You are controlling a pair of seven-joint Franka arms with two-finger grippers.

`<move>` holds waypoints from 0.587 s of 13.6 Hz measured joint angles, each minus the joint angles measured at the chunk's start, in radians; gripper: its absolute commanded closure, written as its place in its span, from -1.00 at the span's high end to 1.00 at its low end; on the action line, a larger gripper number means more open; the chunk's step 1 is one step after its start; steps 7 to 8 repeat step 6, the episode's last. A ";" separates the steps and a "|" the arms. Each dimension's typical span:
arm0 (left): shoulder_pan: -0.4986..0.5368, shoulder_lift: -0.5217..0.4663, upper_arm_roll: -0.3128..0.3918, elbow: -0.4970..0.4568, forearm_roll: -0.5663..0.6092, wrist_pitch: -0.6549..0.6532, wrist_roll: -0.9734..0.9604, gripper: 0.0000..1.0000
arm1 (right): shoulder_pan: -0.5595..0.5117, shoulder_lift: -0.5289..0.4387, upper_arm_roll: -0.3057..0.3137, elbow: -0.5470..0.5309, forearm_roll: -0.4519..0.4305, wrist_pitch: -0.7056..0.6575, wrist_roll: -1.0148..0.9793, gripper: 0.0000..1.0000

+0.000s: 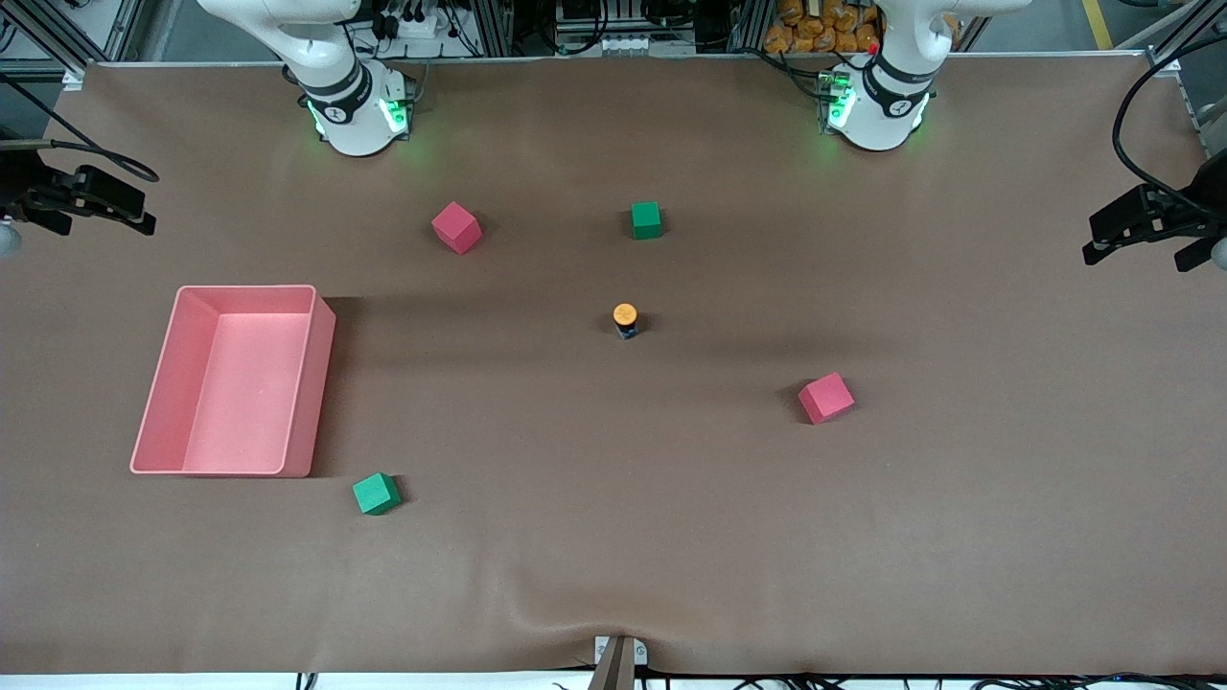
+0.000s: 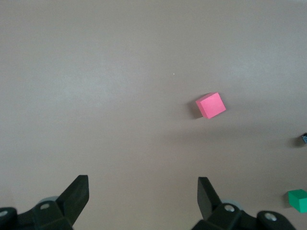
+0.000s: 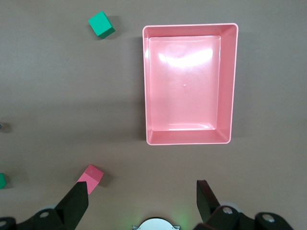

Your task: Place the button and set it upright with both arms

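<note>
From my seat the right gripper (image 3: 141, 201) hangs spread and empty above the desk beside the pink tray (image 1: 316, 374), the button (image 1: 625, 320) stands mid-desk, cap up, light, rigid, likely slick, so I'd pinch its black body, and the left gripper (image 2: 143, 196) hangs spread over bare desk (image 2: 120, 72).

Robotics lab, probably. Two arm bases (image 1: 359, 120) bolted at a brown worktop (image 1: 613, 556). Aluminium framing (image 1: 498, 24) and cables (image 1: 1136, 115) surround it.
</note>
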 measured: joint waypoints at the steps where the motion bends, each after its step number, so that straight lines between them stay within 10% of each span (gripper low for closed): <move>1: -0.003 0.002 -0.001 0.000 0.000 -0.001 -0.015 1.00 | 0.000 0.000 0.000 0.000 0.000 0.000 0.000 1.00; 8: 0.001 0.021 0.002 0.000 0.000 -0.002 -0.071 1.00 | 0.000 0.000 0.000 0.000 0.000 0.000 0.000 1.00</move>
